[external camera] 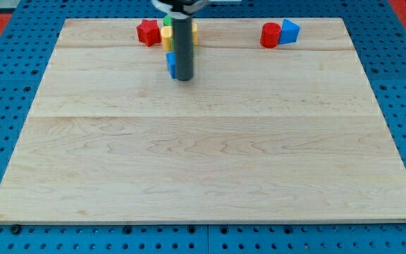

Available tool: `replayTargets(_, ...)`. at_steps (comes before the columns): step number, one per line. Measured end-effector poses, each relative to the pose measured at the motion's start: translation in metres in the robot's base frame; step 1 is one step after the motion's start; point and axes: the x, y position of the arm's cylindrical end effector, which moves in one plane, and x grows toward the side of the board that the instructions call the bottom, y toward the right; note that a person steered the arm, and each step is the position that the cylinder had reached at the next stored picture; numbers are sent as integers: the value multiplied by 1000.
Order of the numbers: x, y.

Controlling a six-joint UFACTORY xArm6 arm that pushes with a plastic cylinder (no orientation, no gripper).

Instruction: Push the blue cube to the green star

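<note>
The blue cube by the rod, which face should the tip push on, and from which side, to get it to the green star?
Only a sliver of the blue cube shows at the rod's left, with my tip at its lower right. The green star is hidden behind the rod, probably just above. I'd press the cube's bottom face, coming from the view's bottom: flat faces push straight.

one view; high, angled down; whole board [203, 162] framed; mid-range

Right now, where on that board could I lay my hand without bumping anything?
Anywhere below my tip and the blue cube. The top edge is crowded: red star and yellow blocks by the rod, red cylinder and blue block further right.
</note>
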Motion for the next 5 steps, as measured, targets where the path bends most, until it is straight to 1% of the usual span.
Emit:
replayTargets(1,-3,-18)
replayTargets(2,-1,14)
replayTargets(4,-22,22)
replayTargets(5,-18,33)
